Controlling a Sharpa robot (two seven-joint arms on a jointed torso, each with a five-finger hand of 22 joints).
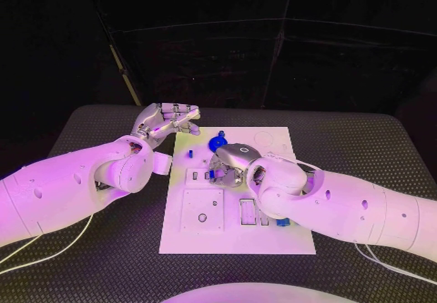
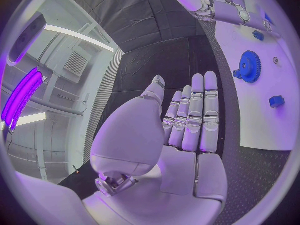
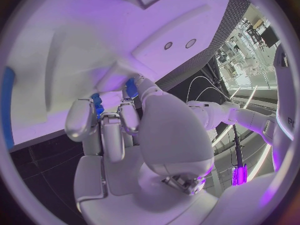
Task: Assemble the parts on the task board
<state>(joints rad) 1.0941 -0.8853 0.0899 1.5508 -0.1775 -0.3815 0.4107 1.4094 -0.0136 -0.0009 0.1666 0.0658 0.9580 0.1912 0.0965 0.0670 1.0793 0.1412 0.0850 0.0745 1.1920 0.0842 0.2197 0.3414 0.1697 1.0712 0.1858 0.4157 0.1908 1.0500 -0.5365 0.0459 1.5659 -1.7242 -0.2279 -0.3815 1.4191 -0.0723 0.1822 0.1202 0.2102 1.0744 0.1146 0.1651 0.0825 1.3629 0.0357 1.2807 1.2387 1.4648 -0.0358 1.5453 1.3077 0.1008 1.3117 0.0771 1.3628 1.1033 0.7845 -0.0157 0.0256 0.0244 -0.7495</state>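
Parts first: the small blue pieces are scattered over the white task board (image 1: 239, 208), which lies flat in the middle of the black bench (image 1: 364, 158). A blue gear (image 1: 220, 141) sits near the board's far end, there's a little blue block (image 1: 191, 153) close to its left edge, and another blue piece (image 1: 281, 222) down by the right side near the slotted plate.

The action is at the right hand (image 1: 230, 169). It's hunched over the middle of the board with its fingers curled down tight, and from the right wrist view there's a small blue part (image 3: 130, 88) right at the fingertips (image 3: 127, 116), well above the board surface. Looks to me like it's pinching that piece, though I can't see the contact cleanly enough to swear to it.

The left hand (image 1: 166, 123) is off the board's far left corner, hovering above the bench, fingers straight and side by side, holding nothing.

My read: it's mid-task with one part, early-ish in the job since several pieces are lying loose. Next bit needs the piece lined up square with its seat and pushed straight down, no twisting, or it'll jam or pop out sideways.
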